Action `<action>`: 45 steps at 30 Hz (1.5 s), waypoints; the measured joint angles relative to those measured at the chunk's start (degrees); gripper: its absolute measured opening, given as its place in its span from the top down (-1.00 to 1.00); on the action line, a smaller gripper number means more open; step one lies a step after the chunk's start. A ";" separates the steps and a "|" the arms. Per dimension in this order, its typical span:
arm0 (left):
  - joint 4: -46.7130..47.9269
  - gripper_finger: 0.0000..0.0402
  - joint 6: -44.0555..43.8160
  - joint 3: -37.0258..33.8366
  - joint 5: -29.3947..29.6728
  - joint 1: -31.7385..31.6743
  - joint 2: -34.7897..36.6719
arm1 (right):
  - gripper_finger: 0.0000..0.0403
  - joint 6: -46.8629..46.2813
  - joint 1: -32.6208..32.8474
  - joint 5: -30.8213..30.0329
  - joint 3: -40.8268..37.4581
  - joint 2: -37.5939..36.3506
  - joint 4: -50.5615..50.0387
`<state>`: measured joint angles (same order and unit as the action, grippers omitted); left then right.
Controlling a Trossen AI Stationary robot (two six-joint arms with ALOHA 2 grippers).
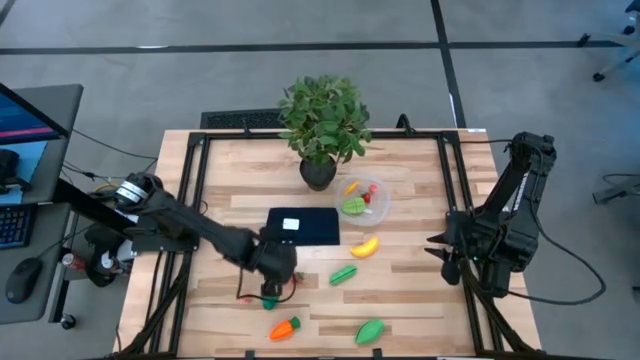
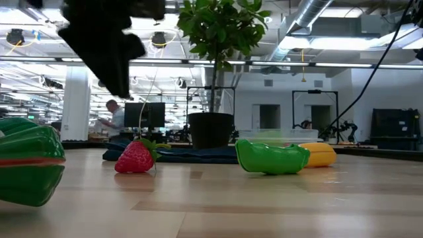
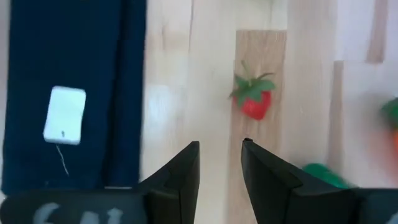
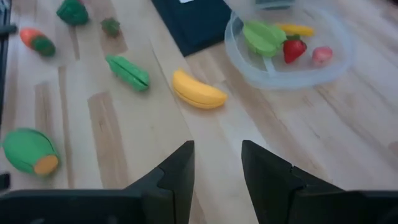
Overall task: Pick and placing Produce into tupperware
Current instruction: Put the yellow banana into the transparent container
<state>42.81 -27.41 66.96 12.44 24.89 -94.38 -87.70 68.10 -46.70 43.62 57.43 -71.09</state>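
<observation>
My left gripper [image 3: 221, 158] is partly open and hovers above the table's near middle [image 1: 271, 288], just short of a red strawberry with a green top [image 3: 254, 101] [image 2: 135, 157] that lies on the wood. A green pod [image 1: 343, 274], a yellow banana [image 1: 365, 246], an orange carrot [image 1: 285, 327] and a green piece [image 1: 370, 331] lie loose on the table. The round clear tupperware [image 1: 380, 190] stands by the plant's pot and holds a green piece [image 4: 262, 36], a strawberry [image 4: 294, 50] and a yellow piece. My right gripper [image 4: 217, 162] is partly open, waiting at the table's right side [image 1: 440, 252].
A dark blue cloth with a white label [image 1: 303, 226] lies beside my left gripper, toward the far edge. The leafy potted plant [image 1: 322, 125] stands at the far middle. Black frame rails [image 1: 190, 200] run along the table's left and right sides. A person [image 2: 109, 122] sits in the room beyond.
</observation>
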 joint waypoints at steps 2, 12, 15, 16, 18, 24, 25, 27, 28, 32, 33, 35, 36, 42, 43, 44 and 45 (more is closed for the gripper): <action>-0.42 0.47 -5.07 -1.22 4.81 2.41 1.85 | 0.38 4.40 -0.01 0.07 0.00 0.02 0.64; 1.93 0.47 -34.21 -12.91 25.82 15.99 17.28 | 0.36 26.55 -10.92 1.75 0.00 0.04 15.41; 1.43 0.47 -40.90 -16.48 31.18 20.03 22.77 | 0.32 39.87 -16.56 6.15 0.02 0.12 22.94; 1.63 0.47 -42.41 -17.35 32.65 21.20 24.26 | 0.30 44.82 -18.60 7.79 0.02 0.37 24.75; 1.17 0.47 -44.01 -18.94 34.59 23.09 26.57 | 0.26 52.16 -22.54 10.56 0.02 0.87 27.49; 1.49 0.47 -46.93 -22.62 37.79 25.87 29.77 | 0.21 64.15 -33.21 20.39 0.02 3.70 36.63; 1.27 0.47 -47.17 -22.97 37.86 25.97 29.73 | 0.21 66.97 -34.64 23.11 0.02 4.68 37.99; 1.20 0.47 -47.41 -23.63 37.90 26.07 29.66 | 0.21 72.35 -37.20 28.28 0.02 6.84 40.26; 0.98 0.47 -47.44 -23.94 37.91 26.07 29.60 | 0.21 74.53 -38.39 30.66 0.02 8.12 41.20; 0.63 0.47 -47.46 -24.13 38.75 26.07 29.54 | 0.19 78.66 -42.36 36.88 0.00 12.87 42.04; 0.63 0.47 -47.46 -24.13 39.00 26.04 29.54 | 0.17 78.75 -43.18 37.56 0.00 13.85 41.93; 0.62 0.47 -47.46 -24.13 39.09 26.05 29.54 | 0.13 78.75 -44.55 37.86 0.00 15.66 42.80; 0.63 0.47 -47.46 -24.13 39.09 26.02 29.54 | 0.09 78.84 -45.11 37.88 0.00 16.31 43.25; 0.61 0.47 -47.46 -24.13 39.09 26.02 29.54 | -0.14 83.13 -47.79 39.94 0.02 20.42 47.54; 0.63 0.47 -47.46 -24.13 39.11 26.02 29.54 | -0.17 83.68 -48.18 40.66 0.02 21.10 47.85; 0.61 0.47 -47.47 -24.13 39.11 26.02 29.54 | -0.19 84.09 -48.46 41.25 0.02 21.79 48.07; 0.60 0.47 -47.49 -24.13 39.09 26.02 29.54 | -0.20 84.37 -48.76 41.88 0.02 22.46 48.13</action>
<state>43.41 -74.90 42.83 51.53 50.92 -64.84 -3.33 19.34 -4.82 43.64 79.89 -22.96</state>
